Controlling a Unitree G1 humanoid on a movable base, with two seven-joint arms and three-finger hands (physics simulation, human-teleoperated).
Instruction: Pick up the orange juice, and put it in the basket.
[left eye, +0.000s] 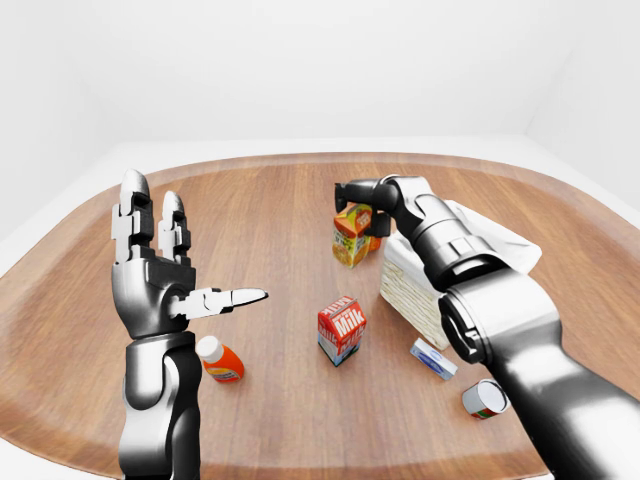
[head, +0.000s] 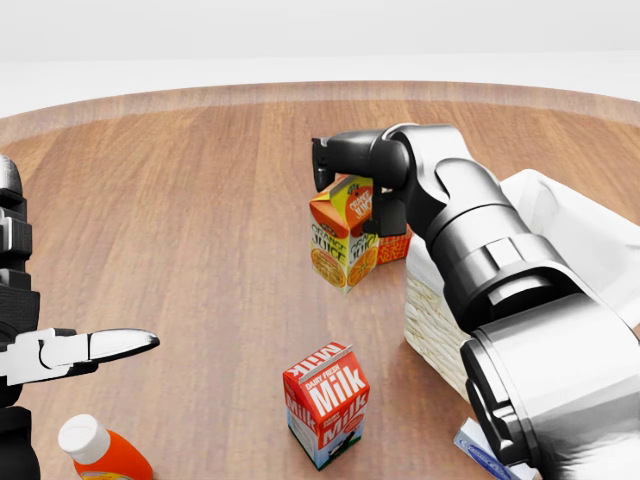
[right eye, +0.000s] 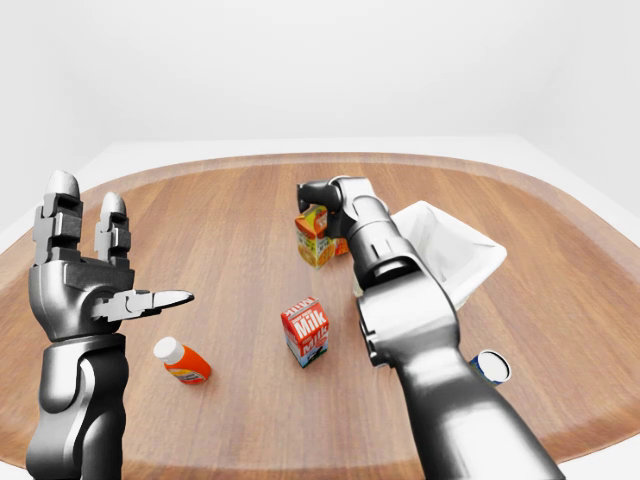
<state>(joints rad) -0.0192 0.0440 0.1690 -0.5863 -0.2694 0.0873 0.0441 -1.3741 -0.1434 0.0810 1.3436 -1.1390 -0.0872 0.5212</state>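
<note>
Wooden table (left eye: 280, 200), rounded edge, plank grain.

On it:
- orange juice carton (head: 343, 233), upright, directly beneath the right hand (head: 345, 165)
- a small orange-red box (head: 393, 245), just beyond it, mostly hidden
- white basket (right eye: 455, 250), right of that hand, under the forearm
- milk carton (head: 325, 404), upright, below the right hand
- orange bottle with white cap (left eye: 219, 360), standing upright, below the left hand (left eye: 160, 275)
- small blue-white box (left eye: 433, 357)
- tin can (left eye: 485, 398), on its side
</note>
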